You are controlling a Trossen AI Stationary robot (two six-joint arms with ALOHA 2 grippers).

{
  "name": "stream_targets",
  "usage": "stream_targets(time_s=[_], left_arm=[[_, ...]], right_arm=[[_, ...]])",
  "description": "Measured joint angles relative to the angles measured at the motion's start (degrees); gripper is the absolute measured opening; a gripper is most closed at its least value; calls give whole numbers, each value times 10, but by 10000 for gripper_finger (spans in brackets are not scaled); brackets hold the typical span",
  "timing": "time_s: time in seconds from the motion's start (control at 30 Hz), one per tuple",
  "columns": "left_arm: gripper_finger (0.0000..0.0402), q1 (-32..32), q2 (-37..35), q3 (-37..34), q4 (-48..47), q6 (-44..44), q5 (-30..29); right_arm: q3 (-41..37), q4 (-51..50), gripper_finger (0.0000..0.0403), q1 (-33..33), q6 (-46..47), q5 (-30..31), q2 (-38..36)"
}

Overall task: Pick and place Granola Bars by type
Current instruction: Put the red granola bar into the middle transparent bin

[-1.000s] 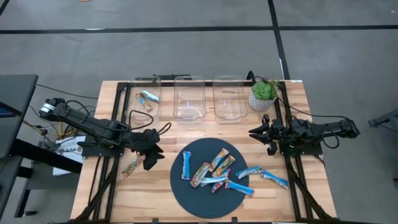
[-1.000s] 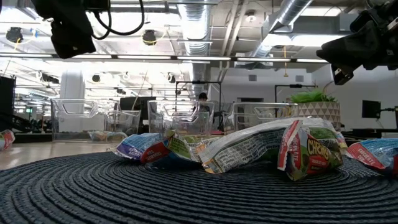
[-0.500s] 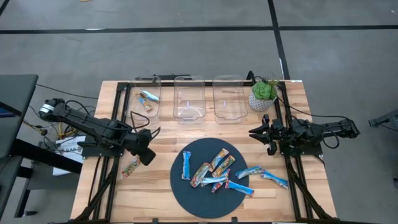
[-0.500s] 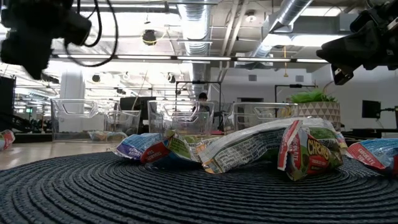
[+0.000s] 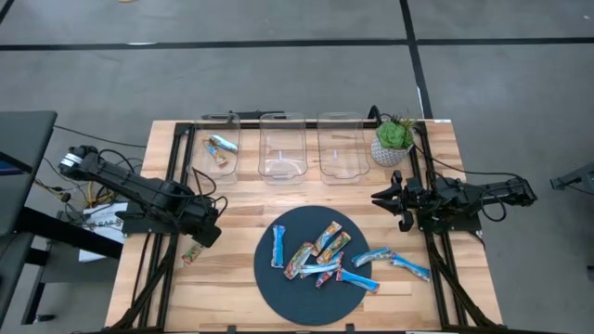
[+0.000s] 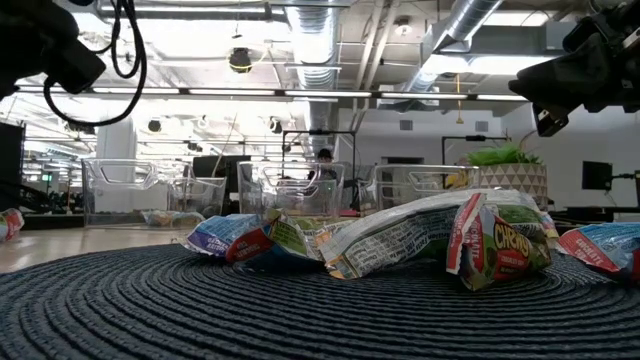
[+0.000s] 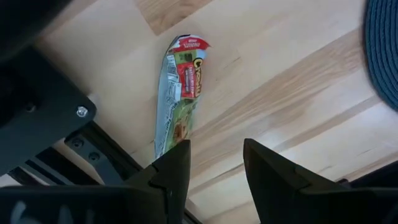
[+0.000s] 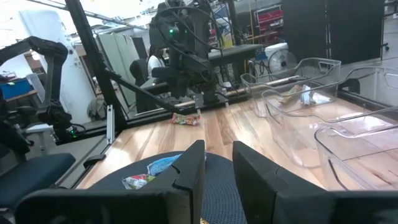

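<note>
While your left gripper [image 7: 214,165] hangs over the left edge of the pale wooden table [image 5: 251,199], its two dark fingers stand a little apart with nothing between them. Just beyond their tips lies a multicoloured green-and-red granola bar in a shiny wrapper [image 7: 179,87], flat on the wood beside the black frame rail and well apart from the round dark woven mat [image 5: 306,297].

You have most of the remaining granola bars [image 5: 320,252] piled on that mat, blue ones mixed with multicoloured ones, and two blue bars [image 5: 390,260] lie near the mat's right edge, partly on the wood. Two more bars [image 5: 220,148] sit inside the leftmost of the three clear plastic bins [image 5: 278,148] lined up along the far side; the other two bins show nothing in them.

Your right gripper [image 8: 217,165] waits over the right side of the table, near the small potted green plant [image 5: 393,141], its fingers slightly parted and gripping nothing.
</note>
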Motion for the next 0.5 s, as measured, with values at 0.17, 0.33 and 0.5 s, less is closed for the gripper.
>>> stream_targets(time_s=[0.17, 0.33, 0.5], left_arm=[[141, 0, 10, 0, -15, 5, -5], [141, 0, 41, -12, -30, 33, -11], [141, 0, 80, -31, 4, 69, -10]], right_arm=[[0, 0, 77, 0, 0, 0, 0], [0, 0, 77, 0, 0, 0, 0], [0, 0, 77, 0, 0, 0, 0]])
